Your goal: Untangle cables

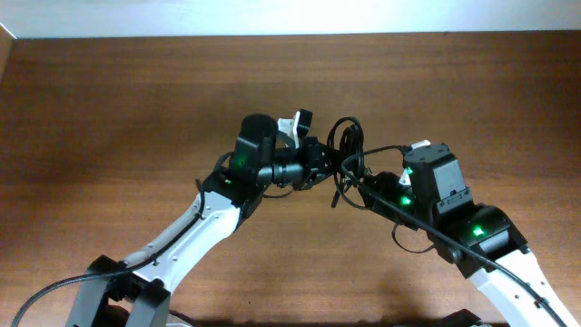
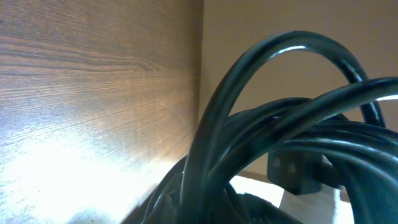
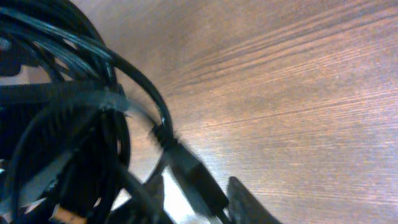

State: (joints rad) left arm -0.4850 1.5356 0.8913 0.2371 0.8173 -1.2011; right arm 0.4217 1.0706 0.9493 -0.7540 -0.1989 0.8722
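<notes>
Table (image 1: 109,100); cables (image 1: 349,160) in closed left gripper (image 1: 327,167)

Brown wood-grain table (image 1: 109,91) with soft glare, a pale wall (image 1: 272,16) strip along its far edge.

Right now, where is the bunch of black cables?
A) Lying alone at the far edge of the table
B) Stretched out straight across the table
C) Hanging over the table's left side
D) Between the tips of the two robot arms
D: seen from overhead, the cables are bunched mid-table, between the left end effector and the right end effector.
</notes>
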